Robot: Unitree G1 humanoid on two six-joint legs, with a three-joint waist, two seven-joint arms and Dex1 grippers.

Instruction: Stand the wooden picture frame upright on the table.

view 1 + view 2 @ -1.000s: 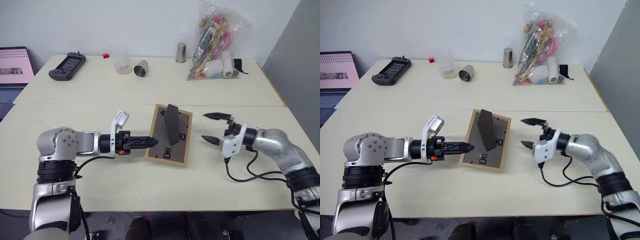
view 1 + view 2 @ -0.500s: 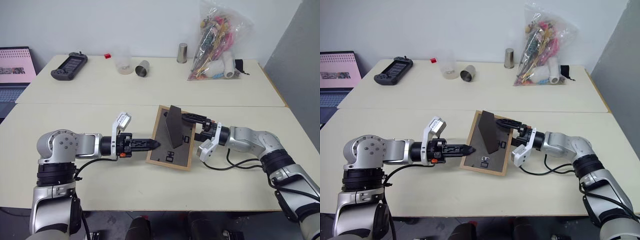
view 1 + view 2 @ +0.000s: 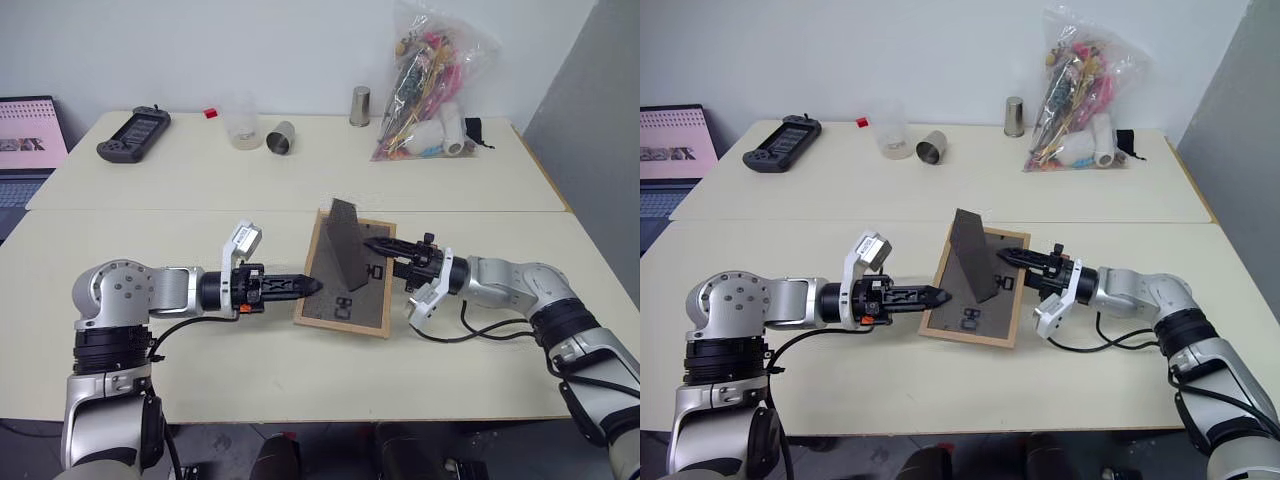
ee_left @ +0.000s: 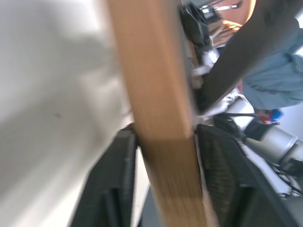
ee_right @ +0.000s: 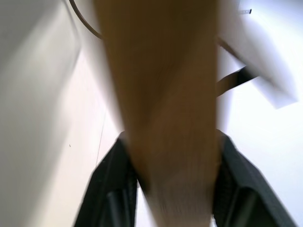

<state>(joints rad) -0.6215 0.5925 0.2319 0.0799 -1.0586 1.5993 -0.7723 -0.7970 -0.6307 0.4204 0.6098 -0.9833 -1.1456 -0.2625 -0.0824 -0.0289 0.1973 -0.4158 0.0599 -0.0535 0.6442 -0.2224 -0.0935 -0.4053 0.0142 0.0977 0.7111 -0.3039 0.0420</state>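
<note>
Pale cream laminate covers the counter (image 3: 200,390), a broad top made of two slabs with a seam running across behind both pincers. Between the two pincers, held above the near slab, is the wooden picture frame (image 3: 322,318), face down so its dark brown back panel shows, with its black stand (image 3: 340,258) swung up from the panel like a small tent.

The left pincer (image 3: 308,285) points across toward the right pincer and meets the frame at its left rail; in the left wrist view its two black fingers (image 4: 113,189) sit on either side of the light-wood rail, pressed against it, so it is clamped on the frame edge. The right pincer (image 3: 372,247) reaches in from the opposite side, level, over the frame's right rail near its far corner, just beside the stand. In the right wrist view its black fingers (image 5: 236,189) flank the wood closely on both sides, gripping that rail.

Well beyond both pincers, on the far slab, stand a clear plastic bag of colourful odds and ends (image 3: 430,85), beyond the right pincer, a black handheld game console (image 3: 134,133) far beyond the left pincer, a clear plastic cup (image 3: 244,124), a metal cup lying on its side (image 3: 281,137) and an upright metal cup (image 3: 360,105). A laptop screen (image 3: 28,132) glows pink past the counter's edge, outward of the left pincer.
</note>
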